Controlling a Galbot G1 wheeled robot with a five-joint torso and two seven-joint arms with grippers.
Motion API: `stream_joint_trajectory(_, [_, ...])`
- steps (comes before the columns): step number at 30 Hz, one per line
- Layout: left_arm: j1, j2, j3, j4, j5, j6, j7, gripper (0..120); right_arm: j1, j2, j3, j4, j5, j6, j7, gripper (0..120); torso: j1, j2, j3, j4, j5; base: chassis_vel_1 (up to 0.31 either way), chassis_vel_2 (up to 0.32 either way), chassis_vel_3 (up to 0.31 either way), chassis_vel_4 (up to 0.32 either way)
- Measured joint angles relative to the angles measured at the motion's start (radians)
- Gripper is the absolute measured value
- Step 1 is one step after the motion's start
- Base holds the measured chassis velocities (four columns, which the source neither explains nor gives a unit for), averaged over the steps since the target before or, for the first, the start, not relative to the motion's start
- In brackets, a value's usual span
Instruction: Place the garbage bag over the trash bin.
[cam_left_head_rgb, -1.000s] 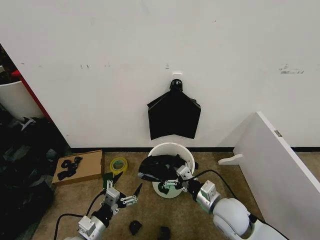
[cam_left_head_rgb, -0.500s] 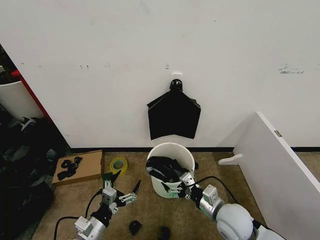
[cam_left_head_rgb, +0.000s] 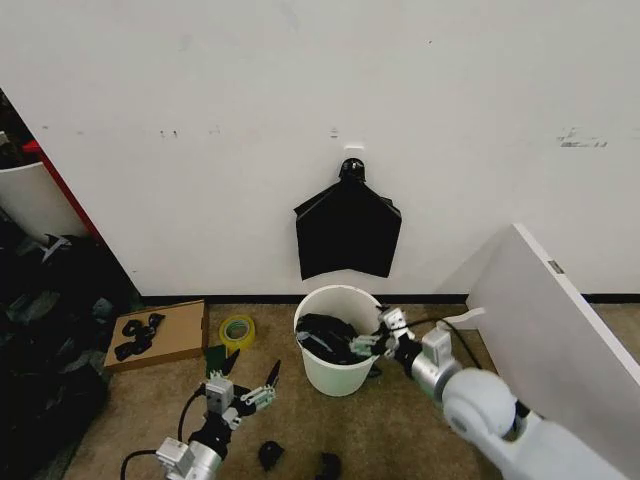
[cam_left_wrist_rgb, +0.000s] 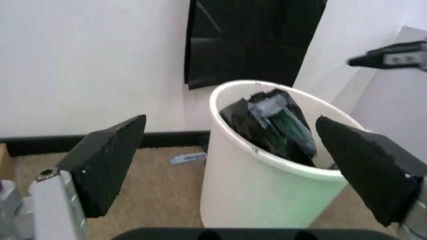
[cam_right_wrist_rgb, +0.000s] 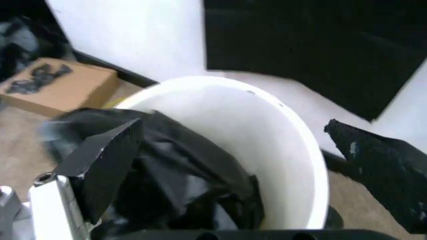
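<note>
Your right end effector (cam_left_head_rgb: 372, 343) hovers at the right-hand rim of the round white plastic trash bin (cam_left_head_rgb: 318, 372), fingers spread wide with nothing between them; in its wrist view the two dark pads stand well apart on either side of the bin mouth. Just below and ahead of it lies the glossy, crinkled black plastic garbage bag (cam_left_head_rgb: 328, 336), bunched up and sitting inside the bin rather than stretched over the rolled rim. Your left end effector (cam_left_head_rgb: 247, 391) is held up off the floor, well apart from the bin on its left, fingers also spread and empty.

As a judgement: the bag is in the bin but not fitted, so you have let go of it and are moving the hand away from it. The next move calls for taking the open hand clear of the bag and closing it at the bin's right-hand rim; the film is slippery and may slide free.

Around you: a flat matte black bundle (cam_left_head_rgb: 347, 232) hangs on the wall behind the bin, a slanted white board (cam_left_head_rgb: 560, 335) stands close to your right arm, and a roll of yellow tape (cam_left_head_rgb: 237, 329) and a cardboard box (cam_left_head_rgb: 176, 326) lie beyond your left end effector. The board crowds your right elbow most.
</note>
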Motion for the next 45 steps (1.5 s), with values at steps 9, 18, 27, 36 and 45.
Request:
stream_joint_trajectory(9, [-0.007,-0.013,0.005,-0.008,0.005,0.042,-0.012,100,0.296,0.071,-0.083,-0.294,0.191,-0.194,0.009,100,0.0,0.0,0.0,0.0004,-0.0004,0.0,0.0,0.0,0.0])
stream_joint_trajectory(18, [0.0,-0.019,-0.008,-0.017,-0.006,0.053,-0.016,100,0.389,0.137,-0.117,-0.51,0.207,-0.266,-0.055,77,0.0,0.0,0.0,0.0,-0.0001,0.0,0.0,0.0,0.0])
stream_joint_trajectory(27, [-0.003,-0.027,-0.011,-0.017,-0.015,0.056,-0.016,100,0.379,0.141,-0.11,-0.551,0.142,-0.302,-0.146,41,0.0,0.0,0.0,-0.0001,-0.0001,0.0,0.0,0.0,0.0])
stream_joint_trajectory(36, [-0.004,-0.028,-0.012,-0.017,-0.017,0.057,-0.017,100,0.378,0.164,-0.087,-0.549,0.117,-0.31,-0.149,14,0.0,0.0,0.0,0.0002,-0.0001,0.0,0.0,0.0,0.0])
stream_joint_trajectory(45, [-0.002,-0.026,-0.02,-0.021,-0.029,0.057,-0.019,100,0.335,0.159,-0.072,-0.487,0.173,-0.31,-0.066,3,0.0,0.0,0.0,-0.0002,-0.0001,0.0,0.0,0.0,0.0])
